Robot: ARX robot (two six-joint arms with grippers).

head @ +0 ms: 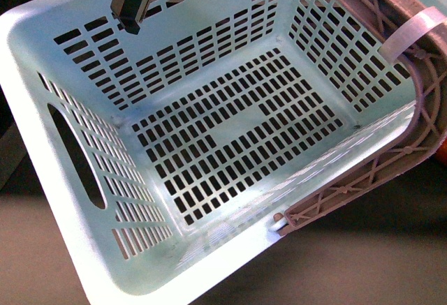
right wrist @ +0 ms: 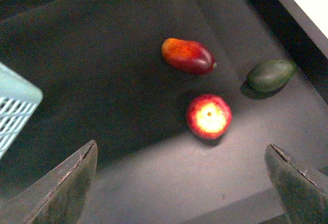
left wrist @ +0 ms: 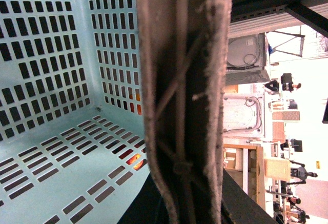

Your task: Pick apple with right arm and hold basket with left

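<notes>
The right gripper (right wrist: 180, 146) is found spread wide above the apple (right wrist: 208, 116), just beside which the oval fruit (right wrist: 188, 56) lies, so the wrong fruit could be nudged or seized on descent; the basket (right wrist: 14, 103) is well apart from the apple, and the closure of the left gripper (head: 131, 8) cannot be told.

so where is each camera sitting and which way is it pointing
front: on the body, looking down into the basket; one dark arm finger shows at the top.
left wrist: close against the basket's handle, slotted inside beyond; no pincer shows.
right wrist: above the dark surface, looking down at the apple past the open right pincer.
shared: the basket appears in all three.
</notes>
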